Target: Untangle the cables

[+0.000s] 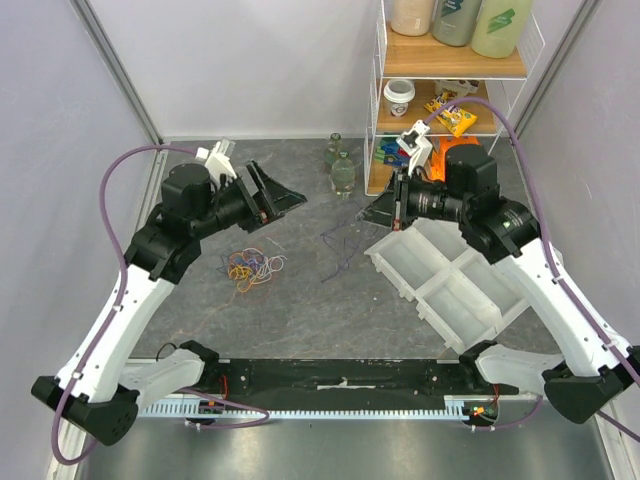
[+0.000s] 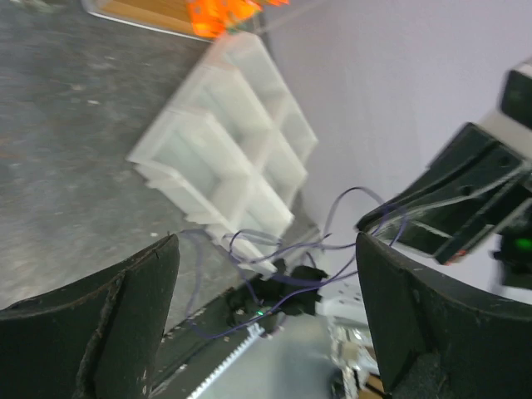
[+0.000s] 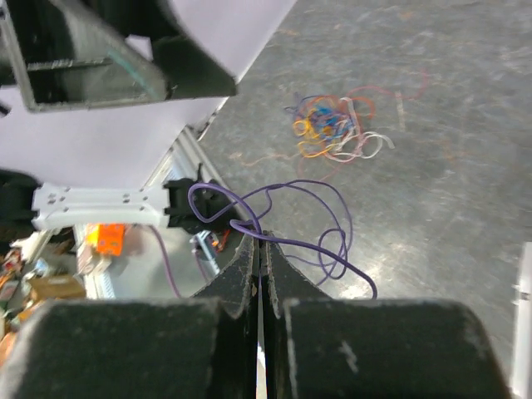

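Observation:
A loose purple cable [image 1: 340, 245] hangs from my right gripper [image 1: 374, 214] in the air above the table. In the right wrist view the jaws are closed on it [image 3: 259, 237], and its loops [image 3: 332, 224] spread out ahead of them. A small tangle of orange, blue, yellow, white and red cables [image 1: 250, 266] lies on the table left of centre, and it also shows in the right wrist view [image 3: 331, 126]. My left gripper [image 1: 285, 198] is open and empty, held above the table and facing the right gripper. In the left wrist view [image 2: 266, 245] the purple cable [image 2: 283, 249] hangs ahead between the spread fingers [image 2: 100, 324].
A white compartment tray [image 1: 450, 280] lies at the right, under the right arm. Two glass bottles [image 1: 342, 172] stand at the back by a wooden shelf unit [image 1: 450, 110]. A black rail [image 1: 340, 380] runs along the near edge.

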Action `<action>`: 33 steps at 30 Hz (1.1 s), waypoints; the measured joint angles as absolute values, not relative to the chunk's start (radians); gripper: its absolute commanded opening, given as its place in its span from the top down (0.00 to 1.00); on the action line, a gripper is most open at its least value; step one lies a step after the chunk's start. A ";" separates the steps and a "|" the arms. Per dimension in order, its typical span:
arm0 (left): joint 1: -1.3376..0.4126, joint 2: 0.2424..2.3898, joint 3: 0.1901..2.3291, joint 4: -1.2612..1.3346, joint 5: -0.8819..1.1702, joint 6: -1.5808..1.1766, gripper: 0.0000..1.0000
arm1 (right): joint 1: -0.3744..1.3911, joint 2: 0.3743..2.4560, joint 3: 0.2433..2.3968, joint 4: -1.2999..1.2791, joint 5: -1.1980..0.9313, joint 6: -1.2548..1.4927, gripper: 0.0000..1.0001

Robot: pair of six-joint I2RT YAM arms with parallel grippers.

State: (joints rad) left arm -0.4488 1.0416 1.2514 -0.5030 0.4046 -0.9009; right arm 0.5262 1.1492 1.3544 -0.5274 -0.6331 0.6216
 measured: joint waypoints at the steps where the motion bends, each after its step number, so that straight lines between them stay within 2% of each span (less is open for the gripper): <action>1: -0.449 1.027 1.254 -0.536 0.370 -0.885 0.09 | 0.524 1.162 1.383 -0.563 -0.604 0.609 1.00; 6: -0.446 0.989 1.255 -0.632 0.259 -0.810 0.07 | 0.496 1.209 1.518 -0.714 -0.435 0.572 1.00; 8: -0.445 0.995 1.255 -0.651 0.240 -0.777 0.07 | 0.484 1.234 1.600 -0.793 -0.303 0.563 1.00; 14: -0.445 1.070 1.282 -0.664 0.260 -0.685 0.07 | 0.444 1.279 1.743 -0.940 0.092 0.547 1.00; 18: -0.445 1.103 1.299 -0.676 0.287 -0.630 0.06 | 0.344 1.301 1.775 -0.992 0.244 0.546 1.00; 23: -0.445 1.120 1.341 -0.694 0.324 -0.550 0.04 | 0.179 1.352 1.766 -0.975 0.286 0.552 1.00; 33: -0.446 1.106 1.334 -0.728 0.348 -0.385 0.01 | -0.110 1.457 1.558 -0.798 0.222 0.595 1.00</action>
